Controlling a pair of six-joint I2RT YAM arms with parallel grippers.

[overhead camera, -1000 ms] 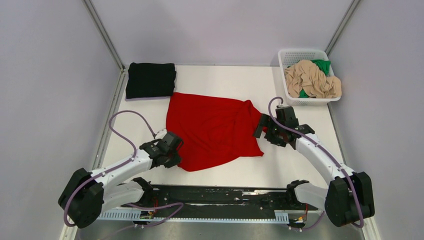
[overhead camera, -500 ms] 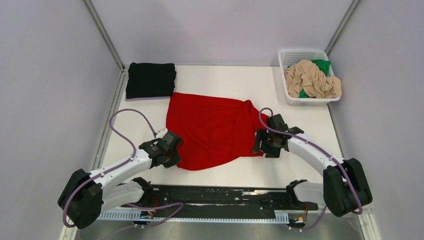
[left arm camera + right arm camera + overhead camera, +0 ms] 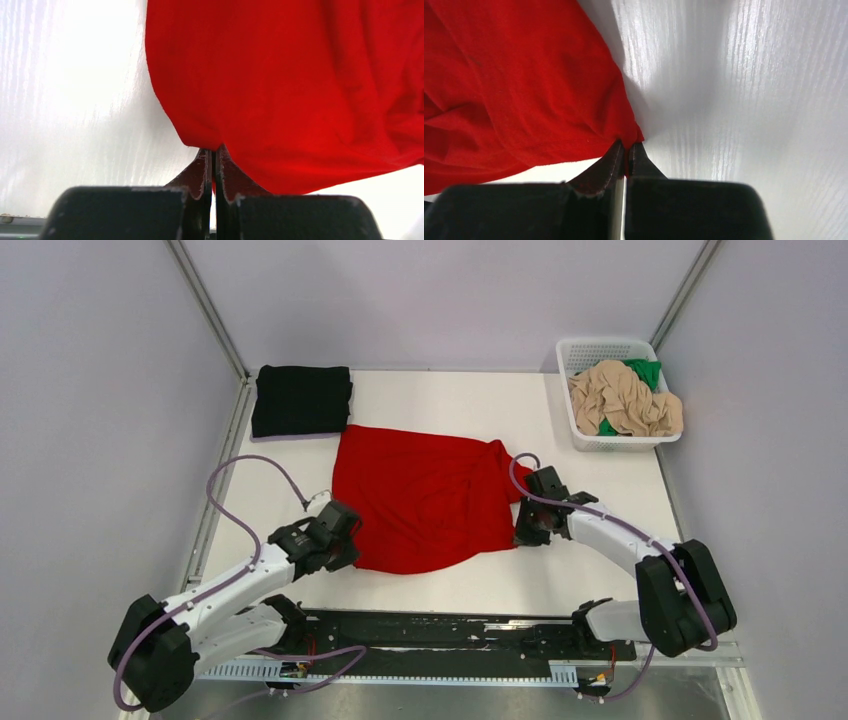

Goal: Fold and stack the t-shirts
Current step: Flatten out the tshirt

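Top external view: t-shirts counted, four. One red t-shirt [image 3: 425,502] lies spread and rumpled at the centre of the white surface [image 3: 450,400]. One black t-shirt [image 3: 301,400] is folded into a rectangle at 11 o'clock, its near corner just beside the red cloth's far-left corner; whether they touch cannot be told. One beige t-shirt [image 3: 625,398] is bunched in the single white basket [image 3: 580,348] at 1 o'clock. One green t-shirt [image 3: 643,371] is under and behind the beige one in the same basket, showing only at its far edge and low on its left side.

Arms: two, one pincer each, both down at the red t-shirt. From the shirt's centre, the left one sits at about 8 o'clock, on the near-left hem. The right one sits at about 4 o'clock, on the near-right corner.

Left wrist view: left pincer [image 3: 214,152] closed, fingers pressed together with a fold of red hem nipped at the tips. The cloth fans out from the pinch toward 12 and 3 o'clock, bare surface showing at 9 o'clock.

Right wrist view: right pincer [image 3: 625,148] closed on the pointed corner of the red t-shirt. Cloth runs off toward 10 o'clock, bare surface toward 2 o'clock.
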